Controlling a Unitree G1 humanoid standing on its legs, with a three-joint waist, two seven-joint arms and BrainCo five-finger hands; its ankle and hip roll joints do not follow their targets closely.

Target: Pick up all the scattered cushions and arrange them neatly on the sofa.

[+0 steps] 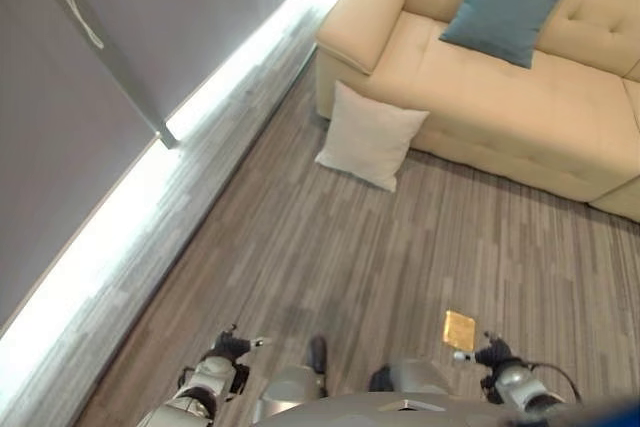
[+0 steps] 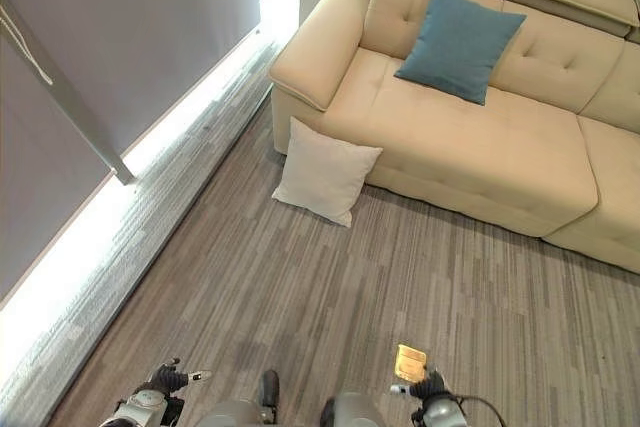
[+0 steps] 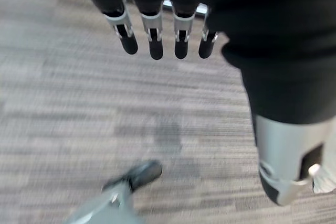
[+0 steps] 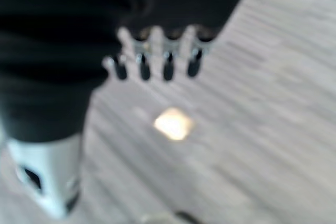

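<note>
1. White cushion [image 2: 326, 170] leans on the floor against the sofa [image 2: 470, 137] front, near its armrest end; blue cushion [image 2: 459, 41] already sits propped on the seat.
2. Left hand [image 3: 157, 30] and right hand [image 4: 157, 59] hang empty, fingers straight.
3. We judge the cushion light and soft (grip a corner or pinch an edge).
4. Open floor [image 1: 330, 247] lies between us and it; a small yellow square [image 1: 459, 330] lies near the right hand.

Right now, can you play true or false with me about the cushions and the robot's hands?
1. The blue cushion sits on the sofa. True.
2. The white cushion lies on the sofa seat. False: it is on the floor, against the sofa's front.
3. The left hand holds a cushion. False: its fingers are straight and hold nothing.
4. The right hand is open too. True.
5. A small yellow thing lies on the floor. True.
</note>
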